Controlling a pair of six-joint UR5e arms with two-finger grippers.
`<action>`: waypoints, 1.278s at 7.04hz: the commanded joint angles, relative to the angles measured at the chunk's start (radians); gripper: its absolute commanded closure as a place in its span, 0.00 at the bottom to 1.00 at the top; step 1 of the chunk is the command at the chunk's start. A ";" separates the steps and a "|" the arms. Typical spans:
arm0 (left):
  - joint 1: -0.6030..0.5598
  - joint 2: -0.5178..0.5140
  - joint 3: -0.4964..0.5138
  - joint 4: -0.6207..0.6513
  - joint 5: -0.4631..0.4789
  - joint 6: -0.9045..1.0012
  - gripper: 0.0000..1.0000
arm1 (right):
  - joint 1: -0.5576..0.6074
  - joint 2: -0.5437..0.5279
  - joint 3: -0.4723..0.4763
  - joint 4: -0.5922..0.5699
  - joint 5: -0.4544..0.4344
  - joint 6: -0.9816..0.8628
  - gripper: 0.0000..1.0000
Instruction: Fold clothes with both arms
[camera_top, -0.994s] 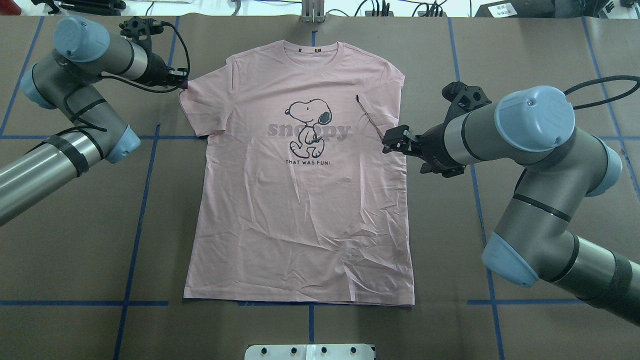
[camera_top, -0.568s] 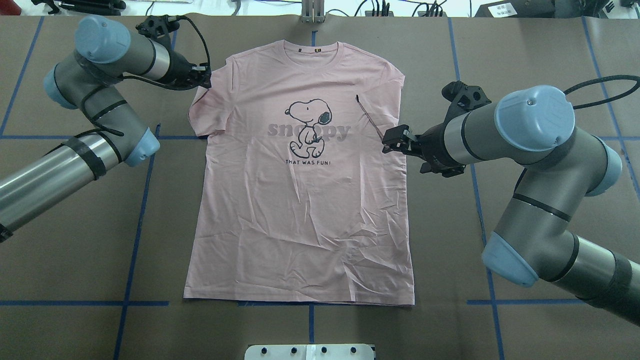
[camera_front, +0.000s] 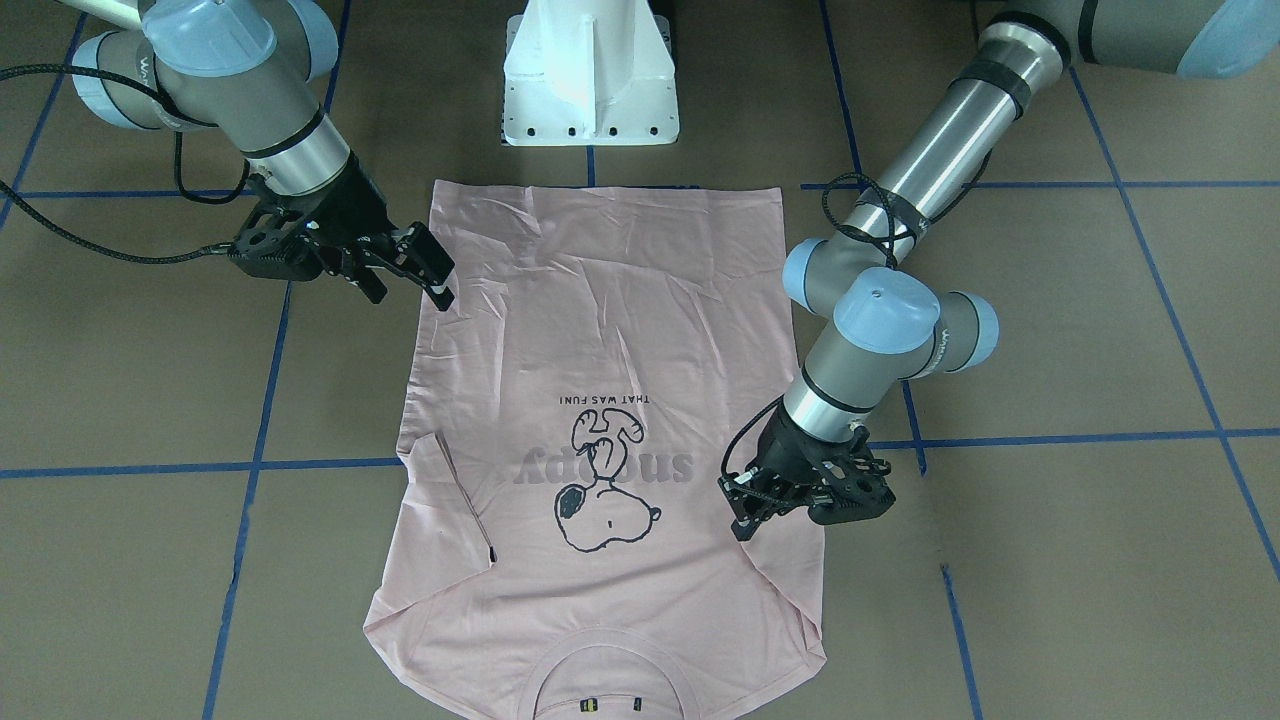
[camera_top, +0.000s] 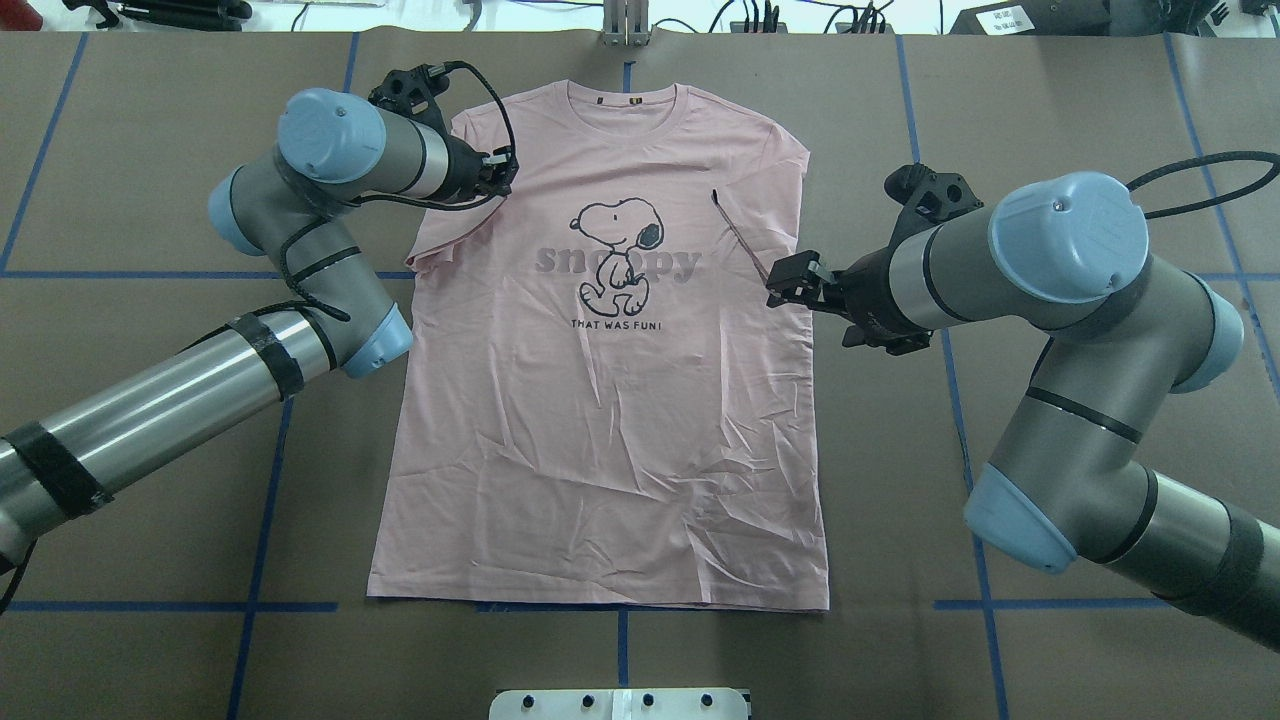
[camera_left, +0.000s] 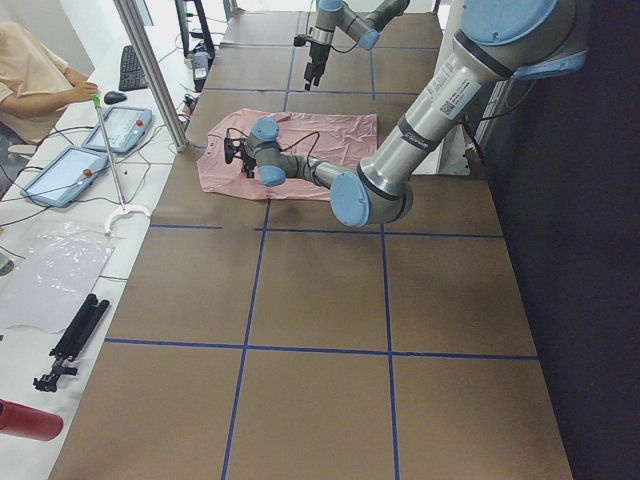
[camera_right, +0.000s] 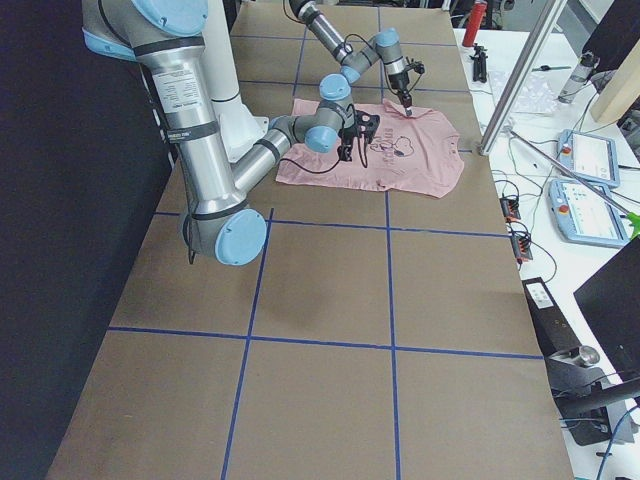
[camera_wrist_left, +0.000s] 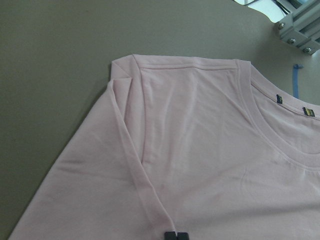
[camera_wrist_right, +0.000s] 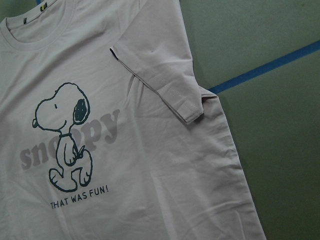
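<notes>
Left pincer (camera_top: 508, 173) clamps T-shirt (camera_top: 600, 450) sleeve (camera_top: 445, 240), right pincer (camera_top: 783, 283) apart; collar (camera_top: 615, 98) points away from pedestal (camera_front: 590, 90).

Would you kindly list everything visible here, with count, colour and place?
T-shirt: one, pale pink, flat mid-table, one sleeve folded onto the chest.
table: one, brown with blue tape lines, under everything.
base: one, white, at the table's robot-side edge.
person: one, peach top, at the side bench.
pendants: two, grey, on that bench.
left arm, right arm: silver-grey, blue caps, either side of the T-shirt.
left hand: one, black, shut on the other sleeve.
right hand: one, black, open, over the T-shirt's edge.
</notes>
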 joint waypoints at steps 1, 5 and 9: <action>0.003 -0.038 0.029 -0.002 0.025 -0.006 1.00 | -0.001 0.001 -0.002 0.000 0.000 0.000 0.00; 0.004 -0.027 0.021 -0.006 0.068 -0.004 0.58 | -0.010 0.003 -0.005 0.000 -0.006 0.007 0.00; 0.068 0.181 -0.348 0.011 0.013 -0.048 0.31 | -0.279 0.010 0.135 -0.240 -0.294 0.360 0.00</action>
